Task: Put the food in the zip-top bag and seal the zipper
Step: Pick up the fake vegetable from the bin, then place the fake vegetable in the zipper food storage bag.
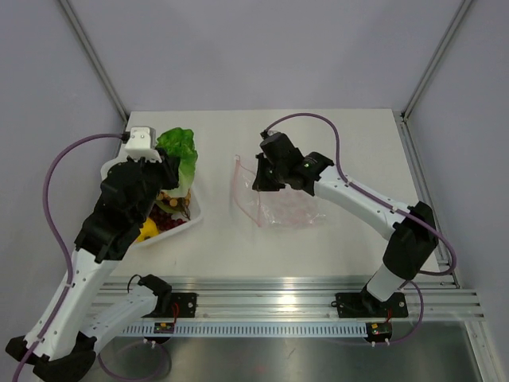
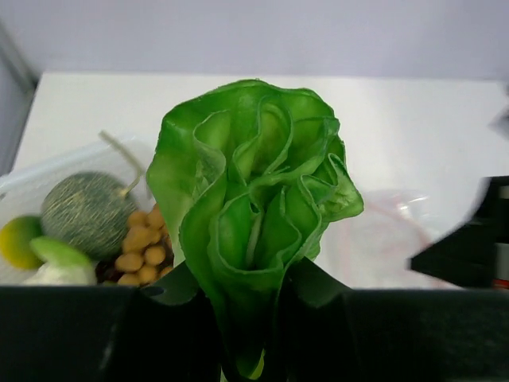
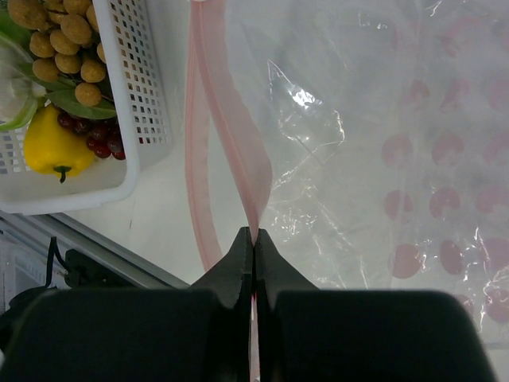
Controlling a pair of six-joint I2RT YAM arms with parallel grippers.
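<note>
One piece of the food, the lettuce (image 2: 254, 207), is already gripped. The left pincer (image 2: 250, 314) is clamped on its stem end, and the frilled leaves stand upright above the jaws, at the twelve o'clock end of the white tray (image 3: 147, 95). The tan-brown balls (image 3: 67, 40), the dark red grapes (image 3: 99, 139) and the yellow piece (image 3: 52, 143) lie in that tray, not yet moved. The zip-top bag (image 1: 290, 208) is at about three o'clock from the tray and just apart from it, with its mouth held up off the surface and turned toward nine o'clock. The right pincer (image 3: 254, 239) is closed on one lip of the zipper (image 3: 231, 119) and pinches the pink strip, so the two lips part into a narrow slit. The step in hand looks like loading the first item, with sealing well off. Next, the left arm would need to carry the lettuce toward three o'clock and feed it into that slit, likely stem or narrow side first. The gap looks tighter than the spread of the leaves, so the right arm may have to lift its lip higher. The thin film could buckle or slide if it is pushed.
</note>
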